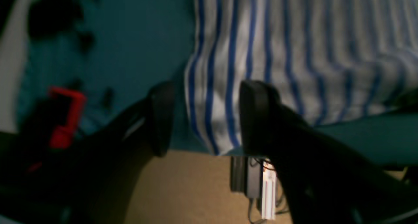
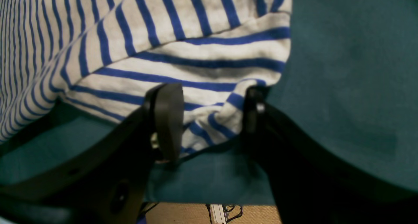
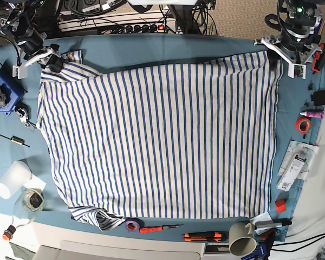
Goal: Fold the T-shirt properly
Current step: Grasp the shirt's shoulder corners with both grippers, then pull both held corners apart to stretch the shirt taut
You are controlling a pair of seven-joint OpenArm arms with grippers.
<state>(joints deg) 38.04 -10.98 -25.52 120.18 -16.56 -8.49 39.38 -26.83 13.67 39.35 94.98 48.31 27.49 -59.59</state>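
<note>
I see both claws spread | left gripper [image 1: 204, 119], right gripper [image 2: 212, 119] straddling far corners of soft white blue-striped cotton T-shirt [image 3: 162, 141] | risk: bunched sleeve slips from right pinch, skewing fold on teal table cloth [image 3: 168, 49]

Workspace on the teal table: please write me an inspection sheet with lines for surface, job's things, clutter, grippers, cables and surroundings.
Surface: teal table cloth, mostly covered by the shirt.
Job's things: T-shirt, white with blue stripes, spread nearly flat; one sleeve bunched at the near edge.
Clutter: purple tape roll, orange-handled screwdriver, mug, white cup, blue block, red tape roll, all on the cloth around the shirt.
Grippers: left gripper open, straddling a shirt corner at the table edge; right gripper open, bunched fabric between its fingers.
Cables: a tangle with a power strip beyond the far edge.
Surroundings: tan floor below the table edge.
</note>
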